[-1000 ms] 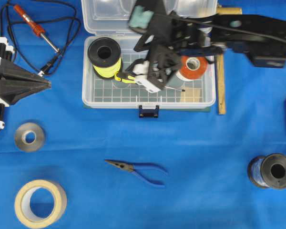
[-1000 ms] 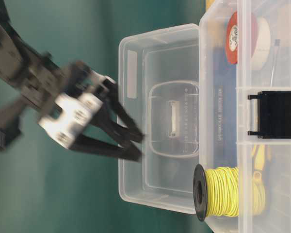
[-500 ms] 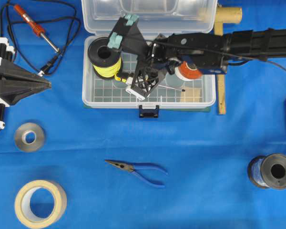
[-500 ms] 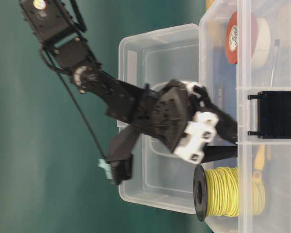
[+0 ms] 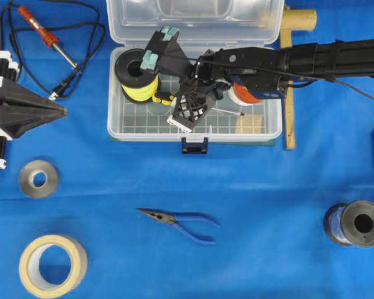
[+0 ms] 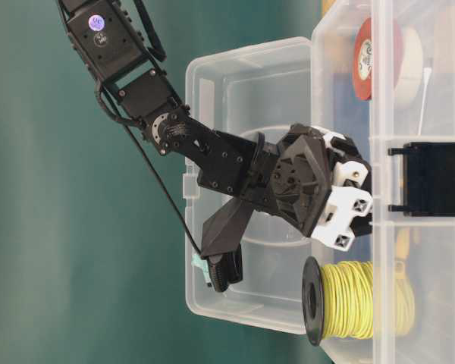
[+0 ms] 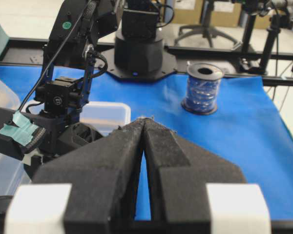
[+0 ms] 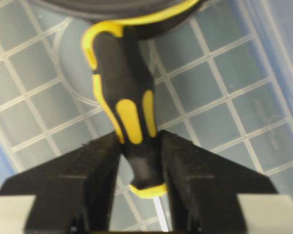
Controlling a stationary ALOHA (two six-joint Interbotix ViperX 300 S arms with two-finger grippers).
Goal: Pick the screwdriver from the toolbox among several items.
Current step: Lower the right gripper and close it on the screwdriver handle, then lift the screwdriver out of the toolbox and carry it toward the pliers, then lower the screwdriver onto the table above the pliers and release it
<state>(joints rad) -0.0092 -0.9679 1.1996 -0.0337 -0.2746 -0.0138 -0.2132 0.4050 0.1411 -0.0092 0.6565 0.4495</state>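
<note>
The clear toolbox [image 5: 117, 124] stands open at the top middle, with its lid back. The screwdriver [image 5: 164, 98] lies on the gridded bottom, its thin shaft pointing right. My right gripper [image 5: 182, 107] reaches down into the box. In the right wrist view its fingers [image 8: 185, 170] press both sides of the yellow-and-black handle [image 8: 124, 97]. A black spool of yellow wire [image 5: 136, 75], an orange-red tape roll [image 5: 249, 92] and a tan block [image 5: 249, 124] share the box. My left gripper [image 5: 56, 111] is shut and empty at the far left.
Blue-handled pliers [image 5: 181, 221] lie in front of the box. A red soldering iron [image 5: 40, 31] with its cord lies at top left. A grey roll [image 5: 38, 179], a masking tape roll [image 5: 53, 265] and a wire spool [image 5: 355, 223] sit around. A wooden strip [image 5: 290, 112] lies right of the box.
My right gripper came down from above the box into it and shut on the screwdriver handle. The shaft has tilted slightly. The left arm has not moved.
</note>
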